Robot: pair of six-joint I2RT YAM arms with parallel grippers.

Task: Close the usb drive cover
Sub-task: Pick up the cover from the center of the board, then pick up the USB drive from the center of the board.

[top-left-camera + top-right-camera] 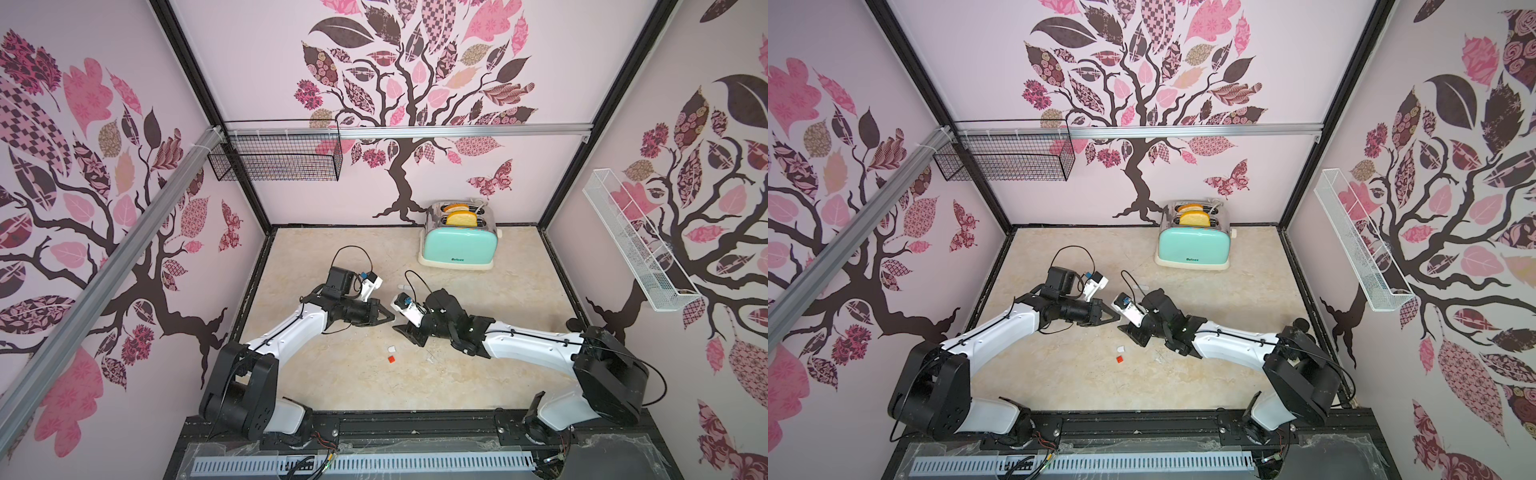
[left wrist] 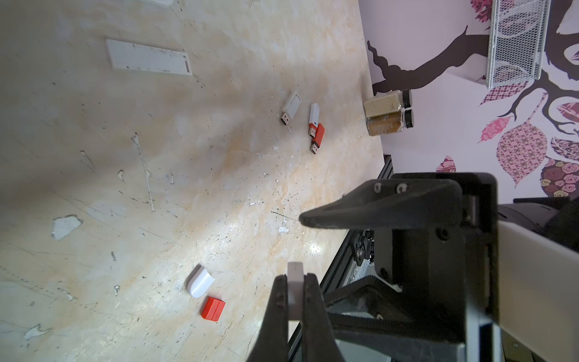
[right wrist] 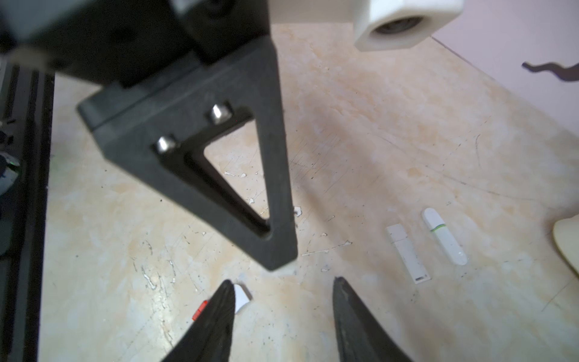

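My left gripper is shut on a small white rectangular piece, a usb drive or its cover; I cannot tell which. In both top views it hangs above mid-table, tip to tip with my right gripper. The right gripper stands open and empty, just short of the left finger and the white piece's end. Three uncovered usb drives lie together: white, white-and-red, red. Below the grippers lie a loose white cover and a red cover.
Two closed white drives lie side by side, one flat, one with a green band. A mint toaster stands at the back. Two spice jars sit by the right wall. A flat white strip lies on the table.
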